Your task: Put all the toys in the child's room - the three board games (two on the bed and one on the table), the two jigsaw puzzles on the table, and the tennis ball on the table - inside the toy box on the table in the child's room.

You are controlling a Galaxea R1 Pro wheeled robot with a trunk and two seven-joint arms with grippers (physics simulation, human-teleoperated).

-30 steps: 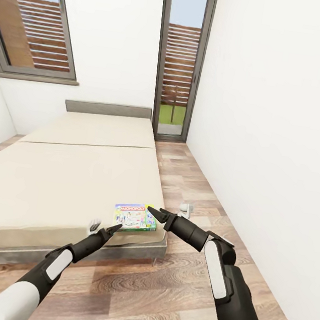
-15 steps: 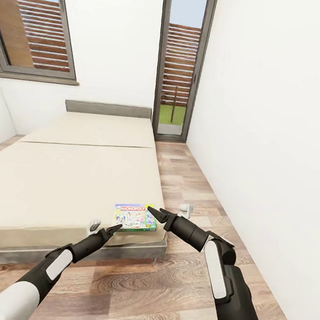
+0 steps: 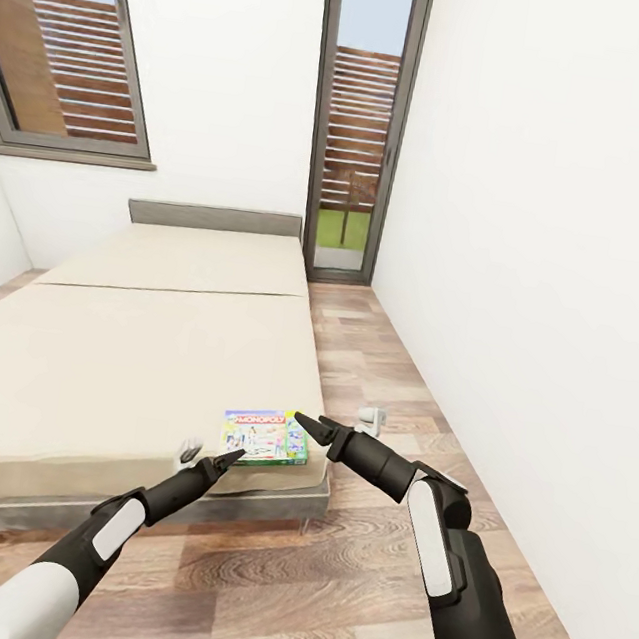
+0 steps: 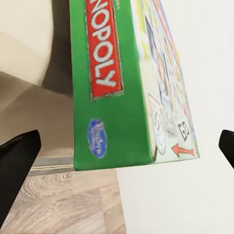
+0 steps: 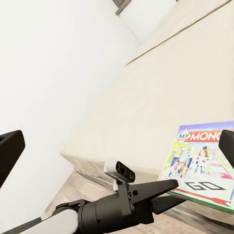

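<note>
While both arms reach toward the near corner of the bed, the scene reads as follows.

Board game: 1 white and green Monopoly box lies flat on the near right corner of the mattress, just inside the edge; its green side with the red logo fills the left wrist view, and its printed lid shows in the right wrist view.

Bed: the bed is wide and low with a beige mattress and a grey headboard against the far wall; its near right corner sits between the 2 hands.

Left hand: the left hand hovers just beside the box's near left corner; in its wrist view the 2 dark fingertips stand wide apart at either edge, with the box between them but not touched, so it is spread wide and holds nothing. The right wrist view also catches it, pointing at the box.

Right hand: the right hand hangs just beside the box's right edge; its fingertips sit at opposite edges of its wrist view, far apart, gripping nothing.

Floor: the wood-plank floor runs between the bed and the white wall on the right.

Windows: 1 window sits up to the left of the headboard and 1 tall glazed door stands beyond the bed's far right corner.
</note>
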